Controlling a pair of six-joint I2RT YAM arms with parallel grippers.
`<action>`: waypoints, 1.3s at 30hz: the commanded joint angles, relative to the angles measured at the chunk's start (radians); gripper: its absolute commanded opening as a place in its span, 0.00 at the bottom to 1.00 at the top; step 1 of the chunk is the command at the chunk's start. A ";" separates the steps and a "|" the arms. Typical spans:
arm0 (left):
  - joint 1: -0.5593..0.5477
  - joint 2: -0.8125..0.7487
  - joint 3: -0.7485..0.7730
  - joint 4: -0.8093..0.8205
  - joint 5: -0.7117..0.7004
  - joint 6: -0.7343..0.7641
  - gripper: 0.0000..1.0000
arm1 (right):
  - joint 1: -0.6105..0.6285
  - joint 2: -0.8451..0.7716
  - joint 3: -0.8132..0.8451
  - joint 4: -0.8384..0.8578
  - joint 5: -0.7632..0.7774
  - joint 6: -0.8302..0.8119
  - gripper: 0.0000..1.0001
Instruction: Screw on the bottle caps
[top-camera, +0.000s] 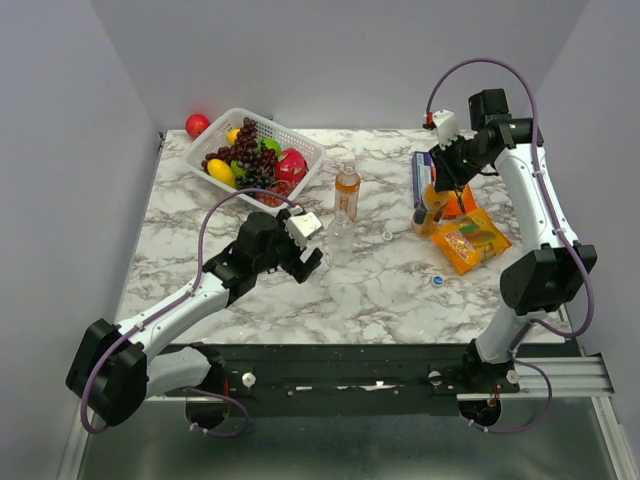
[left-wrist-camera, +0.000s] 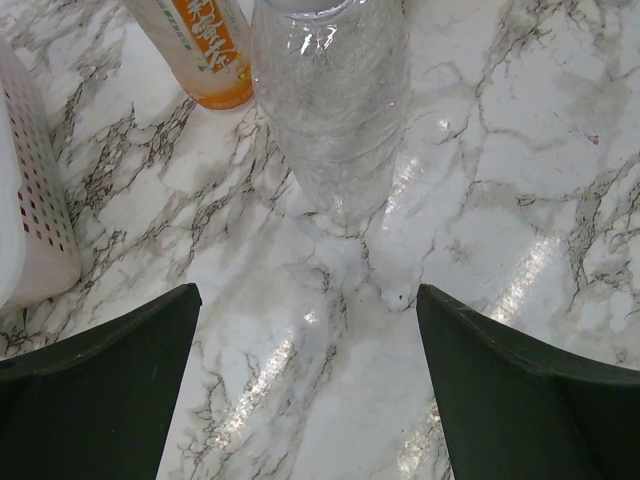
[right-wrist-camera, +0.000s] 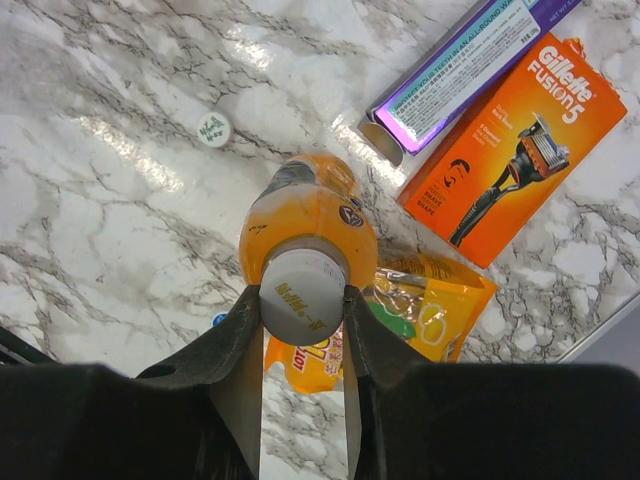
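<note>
Clock hours are read on the top view, twelve at the far edge.

1. Counter (top-camera: 250, 300), one, marbled white.
2. Basket (top-camera: 305, 152), one, white, at eleven o'clock, filled with fruit.
3. My left fingers (left-wrist-camera: 100, 400), one pair, spread wide with nothing between them, low over the counter near the centre.
4. My right fingers (right-wrist-camera: 225, 350), one pair, at two o'clock, closed on a white cap.
5. Snack packet (top-camera: 470, 240), one, orange, at three o'clock.
6. Boxes, two, at two o'clock: an orange razor box (right-wrist-camera: 510, 150) and a purple box (right-wrist-camera: 460, 70), side by side.
7. Bottles, three. First orange bottle (top-camera: 347, 190) stands near the centre. Clear bottle (left-wrist-camera: 330, 100) stands just beside it, straight ahead of my left fingers. Second orange bottle (right-wrist-camera: 300, 215) stands under my right fingers.
8. Red fruit (top-camera: 197, 125), one, outside the basket at eleven o'clock.
9. Caps, three. Gripped white cap (right-wrist-camera: 303, 293) sits on the second orange bottle's neck. Loose white cap (right-wrist-camera: 213, 128) lies on the counter right of centre. Blue cap (top-camera: 437, 281) lies at four o'clock.
</note>
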 joint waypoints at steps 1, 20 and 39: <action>0.003 0.008 0.018 -0.007 0.030 0.003 0.99 | -0.004 0.020 0.014 0.027 0.015 0.015 0.22; 0.003 0.017 0.019 -0.010 0.034 0.006 0.99 | -0.001 0.043 -0.015 0.061 0.015 0.033 0.40; 0.005 0.016 0.013 -0.004 0.042 0.005 0.99 | -0.003 0.071 -0.006 0.076 0.014 0.050 0.51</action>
